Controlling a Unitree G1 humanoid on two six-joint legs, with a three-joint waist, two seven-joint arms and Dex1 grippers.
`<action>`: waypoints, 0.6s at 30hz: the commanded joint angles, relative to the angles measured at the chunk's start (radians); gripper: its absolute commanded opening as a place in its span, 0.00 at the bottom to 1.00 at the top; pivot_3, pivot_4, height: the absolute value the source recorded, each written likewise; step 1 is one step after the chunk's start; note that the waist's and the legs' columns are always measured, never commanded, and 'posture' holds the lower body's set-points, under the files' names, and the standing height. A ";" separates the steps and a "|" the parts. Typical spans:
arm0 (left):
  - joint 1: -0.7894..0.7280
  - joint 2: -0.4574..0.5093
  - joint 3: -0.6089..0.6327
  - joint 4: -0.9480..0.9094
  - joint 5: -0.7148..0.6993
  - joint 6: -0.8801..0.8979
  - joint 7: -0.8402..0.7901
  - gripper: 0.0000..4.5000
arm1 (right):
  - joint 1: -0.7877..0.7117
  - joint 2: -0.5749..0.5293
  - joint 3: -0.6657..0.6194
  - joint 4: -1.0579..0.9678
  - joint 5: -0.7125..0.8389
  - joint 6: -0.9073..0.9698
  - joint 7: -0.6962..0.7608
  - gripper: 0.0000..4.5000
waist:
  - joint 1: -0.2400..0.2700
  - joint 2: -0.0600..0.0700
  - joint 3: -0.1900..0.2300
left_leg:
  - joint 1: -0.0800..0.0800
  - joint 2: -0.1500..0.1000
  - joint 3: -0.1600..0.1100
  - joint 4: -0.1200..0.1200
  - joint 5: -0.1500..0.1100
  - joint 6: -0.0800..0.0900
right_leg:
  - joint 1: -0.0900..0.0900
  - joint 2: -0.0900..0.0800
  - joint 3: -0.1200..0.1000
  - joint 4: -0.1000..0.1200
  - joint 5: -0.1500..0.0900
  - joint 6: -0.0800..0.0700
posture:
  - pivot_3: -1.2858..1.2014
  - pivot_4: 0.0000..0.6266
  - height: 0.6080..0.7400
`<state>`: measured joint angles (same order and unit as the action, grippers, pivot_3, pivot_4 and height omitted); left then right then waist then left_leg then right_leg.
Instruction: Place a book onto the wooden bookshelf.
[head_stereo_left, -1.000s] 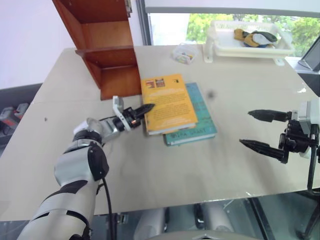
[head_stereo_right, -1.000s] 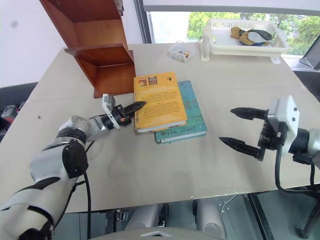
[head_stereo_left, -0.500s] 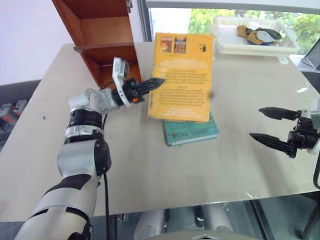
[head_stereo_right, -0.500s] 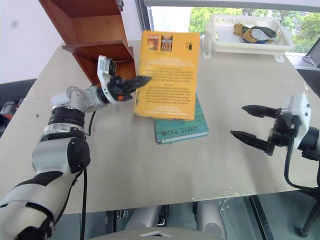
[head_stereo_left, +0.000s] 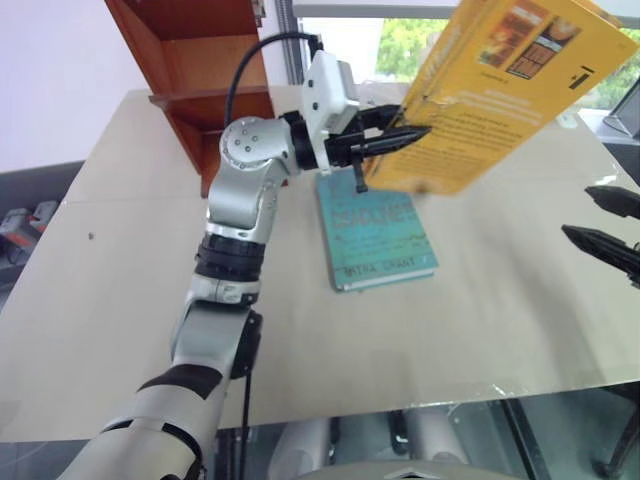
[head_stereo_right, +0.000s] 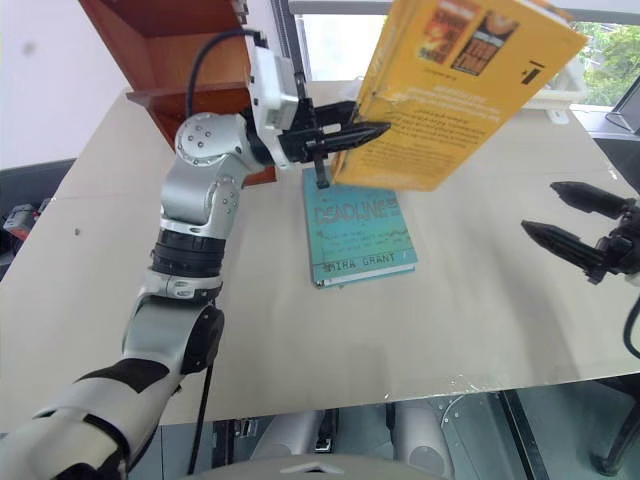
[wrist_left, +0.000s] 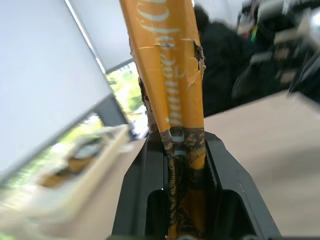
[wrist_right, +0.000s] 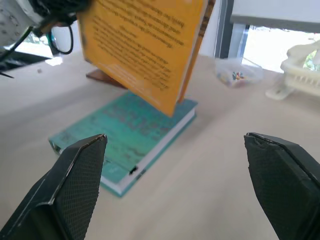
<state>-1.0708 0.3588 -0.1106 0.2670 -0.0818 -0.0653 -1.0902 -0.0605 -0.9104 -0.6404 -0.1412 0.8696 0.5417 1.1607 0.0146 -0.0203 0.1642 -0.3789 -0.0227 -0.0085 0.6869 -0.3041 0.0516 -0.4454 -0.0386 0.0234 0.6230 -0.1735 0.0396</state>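
Left gripper pinches the book aloft above the teal book, probably mid-carry; right gripper, jaws spread, idles; next swing it to the bookshelf

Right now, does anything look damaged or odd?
Yes. The book held in the left hand has a torn, cracked spine just above the fingers; the orange cover is ripped there.
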 joint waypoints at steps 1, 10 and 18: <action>-0.103 0.121 -0.039 0.114 0.210 -0.206 0.129 0.08 | 0.024 -0.036 -0.098 0.014 0.069 0.032 0.068 1.00 | -0.002 0.000 0.000 | 0.000 0.000 0.000 0.000 0.000 0.000 | 0.000 0.000 0.000 0.000 0.000 0.000 | 0.52 0.24 1.00; -0.307 0.349 -0.138 0.324 0.563 -0.494 0.403 0.08 | -0.001 -0.052 -0.117 0.093 0.133 0.081 0.138 1.00 | 0.000 -0.001 0.001 | -0.001 0.001 0.001 0.001 -0.001 0.002 | 0.000 0.001 -0.001 -0.002 0.001 0.002 | 0.52 0.24 1.00; -0.338 0.439 -0.176 0.344 0.655 -0.451 0.383 0.08 | -0.106 -0.086 -0.074 0.209 0.117 0.082 0.205 1.00 | -0.001 -0.001 0.001 | -0.002 0.001 0.002 0.001 -0.002 0.003 | 0.000 0.000 -0.001 -0.003 0.001 0.002 | 0.52 0.24 1.00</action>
<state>-1.3831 0.7662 -0.2945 0.6204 0.5655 -0.5420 -0.6921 -0.1479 -0.9655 -0.6997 0.0536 0.9786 0.6284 1.3437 0.0133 -0.0208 0.1652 -0.3806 -0.0216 -0.0071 0.6883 -0.3056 0.0545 -0.4457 -0.0376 0.0220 0.6203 -0.1727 0.0419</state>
